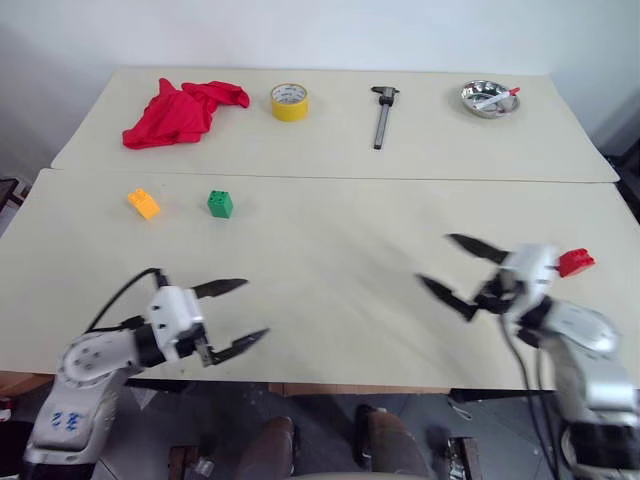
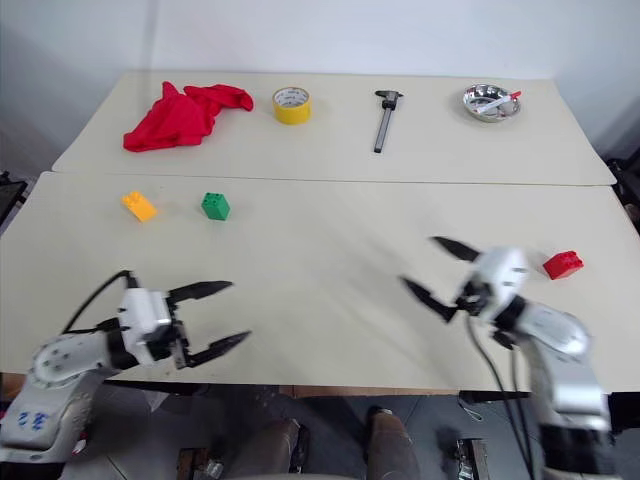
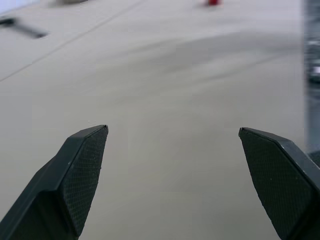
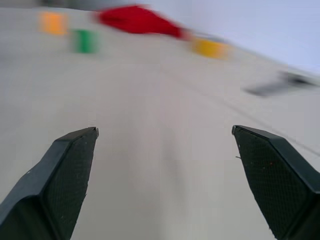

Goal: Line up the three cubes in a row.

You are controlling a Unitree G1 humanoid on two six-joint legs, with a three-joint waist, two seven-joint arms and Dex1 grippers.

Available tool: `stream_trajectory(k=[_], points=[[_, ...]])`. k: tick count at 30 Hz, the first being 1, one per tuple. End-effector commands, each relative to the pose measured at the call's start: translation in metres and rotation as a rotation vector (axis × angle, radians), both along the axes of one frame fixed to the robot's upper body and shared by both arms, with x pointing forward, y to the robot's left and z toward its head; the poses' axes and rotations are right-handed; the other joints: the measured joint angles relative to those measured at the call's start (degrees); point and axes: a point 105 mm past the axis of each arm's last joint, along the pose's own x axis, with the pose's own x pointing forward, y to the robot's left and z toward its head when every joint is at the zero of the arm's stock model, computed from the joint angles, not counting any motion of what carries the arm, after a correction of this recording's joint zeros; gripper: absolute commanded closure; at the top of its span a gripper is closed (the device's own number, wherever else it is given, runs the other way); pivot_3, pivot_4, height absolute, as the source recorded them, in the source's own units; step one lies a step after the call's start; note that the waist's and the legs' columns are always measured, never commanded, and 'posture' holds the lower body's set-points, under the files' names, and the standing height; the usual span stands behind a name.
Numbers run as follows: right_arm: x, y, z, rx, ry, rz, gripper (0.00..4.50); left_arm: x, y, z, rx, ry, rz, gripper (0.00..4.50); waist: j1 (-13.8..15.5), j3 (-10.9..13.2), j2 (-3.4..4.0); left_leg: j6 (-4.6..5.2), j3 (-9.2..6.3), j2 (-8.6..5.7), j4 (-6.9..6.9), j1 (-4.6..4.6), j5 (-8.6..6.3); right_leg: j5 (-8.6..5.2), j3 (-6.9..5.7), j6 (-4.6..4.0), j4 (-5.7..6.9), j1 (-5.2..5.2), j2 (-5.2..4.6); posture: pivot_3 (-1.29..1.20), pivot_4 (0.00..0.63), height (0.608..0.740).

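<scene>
Cubes lie unaligned on the near table (image 2: 320, 260): the orange-yellow cube (image 2: 139, 206) sits far left, the green cube (image 2: 214, 206) just to its right, and the red cube (image 2: 562, 264) well apart at the far right. The first two are near each other but not touching.

On the far table (image 2: 420, 150), left to right: a red cloth (image 2: 180, 115), a yellow tape roll (image 2: 291, 104), a caliper (image 2: 384, 118) and a metal bowl (image 2: 491, 101) holding a small item too small to identify. None of these lies between the cubes; the surface between green and red is bare.

The left gripper (image 2: 217, 318) hovers near the front edge, below the orange-yellow and green cubes, fingers spread wide, holding and touching nothing. The right gripper (image 2: 430, 272) is likewise spread wide and empty, just left of the red cube and apart from it.

The orange-yellow cube's long axis runs diagonally, towards the near right. The green cube looks roughly square-on. The red cube is angled slightly; its exact heading cannot be determined.
</scene>
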Motion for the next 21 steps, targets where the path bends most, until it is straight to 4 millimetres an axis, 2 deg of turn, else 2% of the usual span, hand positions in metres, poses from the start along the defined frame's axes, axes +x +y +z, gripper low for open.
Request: stream_trajectory(k=[1, 4, 6, 9, 13, 17, 20, 21], points=[[-0.028, -0.051, 0.017, 0.043, -0.087, -0.26, 0.0, 0.003, -0.018, 0.005, -0.002, -0.017, -0.087, 0.04, -0.2, 0.0, 0.04, 0.0, 0.02, 0.02, 0.0, 0.03, 0.0, 0.0, 0.0, 0.0, 0.02, 0.01, 0.05, 0.0, 0.15, 0.74], [-0.05, -0.087, -0.002, 0.105, -0.035, -0.432, 0.0, 0.006, -0.029, 0.004, 0.004, -0.007, -0.146, 0.04, -0.6, -0.1, 0.08, 0.0, 0.33, 0.06, -0.06, 0.24, 0.0, 0.0, 0.02, 0.01, 0.07, 0.04, 0.12, 0.0, 0.15, 0.74], [-0.059, -0.106, -0.019, 0.123, 0.004, -0.534, 0.0, 0.009, -0.035, 0.005, -0.013, -0.011, -0.158, 0.04, -1.2, 0.0, 0.09, 0.04, 0.59, 0.13, -0.23, 0.74, -0.02, 0.0, 0.11, 0.01, -0.04, 0.44, 0.15, 0.0, 0.15, 0.74], [-0.061, -0.123, -0.038, 0.165, 0.06, -0.61, 0.0, 0.009, -0.04, 0.003, -0.009, -0.01, -0.183, 0.04, -1.9, 0.0, 0.09, 0.4, 0.77, 0.15, -0.23, 1.1, -0.22, 0.02, 0.29, 0.05, -0.08, 0.74, 0.15, 0.0, 0.15, 0.74], [-0.043, -0.114, -0.039, 0.17, 0.119, -0.529, 0.0, 0.01, -0.041, 0.004, -0.023, -0.006, -0.183, 0.04, -2.2, 0.0, 0.16, 0.44, 1.02, 0.21, -0.25, 1.33, -0.25, 0.03, 0.56, 0.06, 0.04, 0.75, 0.1, 0.0, 0.15, 0.74], [-0.005, -0.122, -0.013, 0.134, 0.111, -0.495, 0.0, 0.01, -0.04, 0.005, -0.041, -0.008, -0.17, 0.04, -2.5, -0.1, 0.27, 0.42, 1.19, 0.18, -0.17, 1.39, -0.23, 0.06, 0.67, 0.12, 0.09, 0.77, 0.06, 0.0, 0.15, 0.74], [0.016, -0.128, -0.005, 0.137, 0.144, -0.472, 0.0, 0.011, -0.041, 0.005, -0.051, -0.008, -0.164, 0.04, -2.0, 0.0, 0.25, 0.29, 1.18, 0.25, -0.17, 1.41, -0.17, 0.05, 0.62, 0.1, 0.07, 0.77, 0.11, 0.0, 0.15, 0.74], [0.026, -0.128, -0.009, 0.128, 0.196, -0.457, 0.0, 0.011, -0.041, 0.005, -0.051, -0.011, -0.16, 0.04, -1.9, 0.0, 0.25, 0.26, 1.18, 0.25, -0.17, 1.38, -0.16, 0.06, 0.61, 0.1, 0.04, 0.77, 0.12, 0.0, 0.15, 0.74]])
